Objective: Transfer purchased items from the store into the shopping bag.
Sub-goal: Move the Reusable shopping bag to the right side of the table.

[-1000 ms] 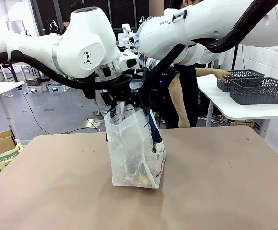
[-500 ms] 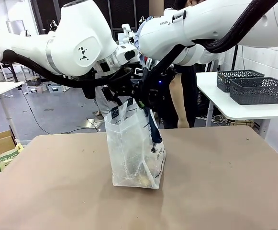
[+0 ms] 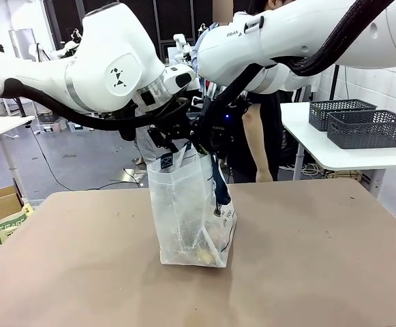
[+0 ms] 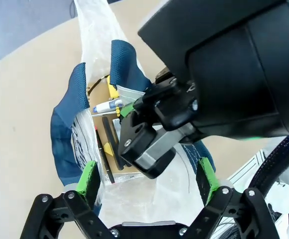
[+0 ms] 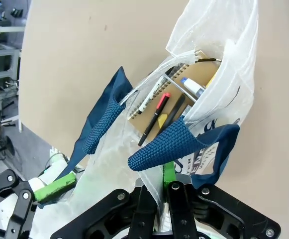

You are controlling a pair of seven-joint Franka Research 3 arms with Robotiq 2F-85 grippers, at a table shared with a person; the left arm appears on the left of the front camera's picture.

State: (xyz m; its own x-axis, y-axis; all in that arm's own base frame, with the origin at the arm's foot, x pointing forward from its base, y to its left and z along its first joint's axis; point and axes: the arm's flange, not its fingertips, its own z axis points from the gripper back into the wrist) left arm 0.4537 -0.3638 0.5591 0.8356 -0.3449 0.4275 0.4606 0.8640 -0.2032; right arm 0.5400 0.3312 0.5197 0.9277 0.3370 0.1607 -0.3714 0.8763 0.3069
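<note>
our left hand (image 4: pixel 147 175) has just spread wide and empty over the bag (image 3: pixel 191 204); our right hand (image 5: pixel 166 175) stays pinched on its rim. we judge the items (image 5: pixel 166 102) delivered.

A translucent shopping bag (image 3: pixel 184 211) stands upright near the middle of the brown bench (image 3: pixel 307 259), with a navy strap handle hanging down its right side. Yellowish purchased items (image 3: pixel 203 251) show dimly at its bottom. Both white arms meet just above its mouth. The left end effector (image 3: pixel 169 142) is over the left rim, and the right end effector (image 3: pixel 208 139) is clamped at the right rim. Behind them, a person (image 3: pixel 252 146) stands beside a white bench (image 3: pixel 361 160) carrying two dark grey mesh baskets (image 3: pixel 368 129).
</note>
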